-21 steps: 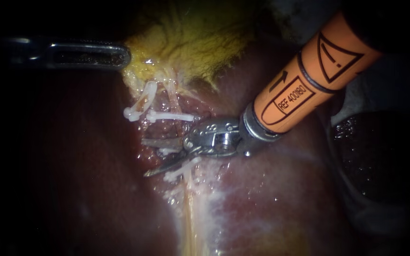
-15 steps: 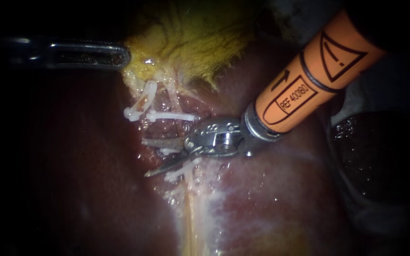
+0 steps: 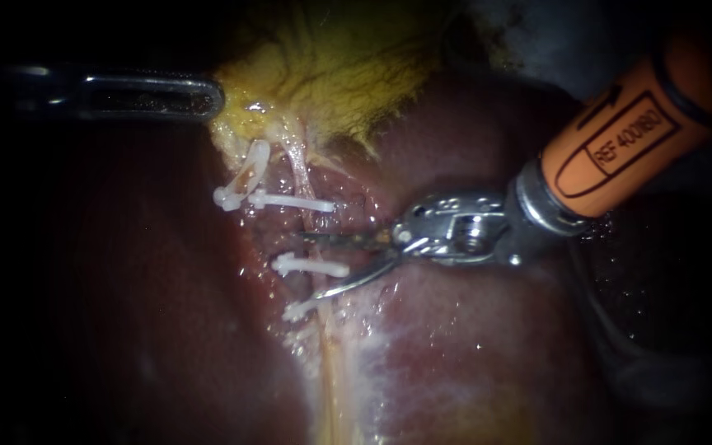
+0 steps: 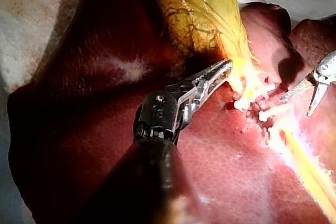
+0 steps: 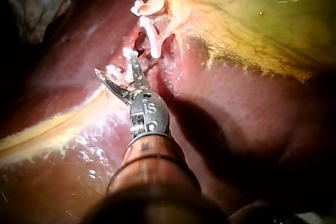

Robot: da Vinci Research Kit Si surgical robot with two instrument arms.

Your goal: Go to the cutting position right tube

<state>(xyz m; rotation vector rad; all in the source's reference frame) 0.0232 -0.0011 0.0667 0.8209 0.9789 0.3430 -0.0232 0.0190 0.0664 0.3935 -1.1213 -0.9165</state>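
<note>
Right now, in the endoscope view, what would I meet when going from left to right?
left instrument → slanted white clip → right instrument, jaws open → its orange shaft

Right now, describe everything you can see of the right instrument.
The right instrument comes in from upper right: an orange sleeve on the shaft, a shiny metal wrist, then two thin blades. The blades stand open, pointing across the pale tube, with one white clip in the gap between them. Contact cannot be judged.
</note>
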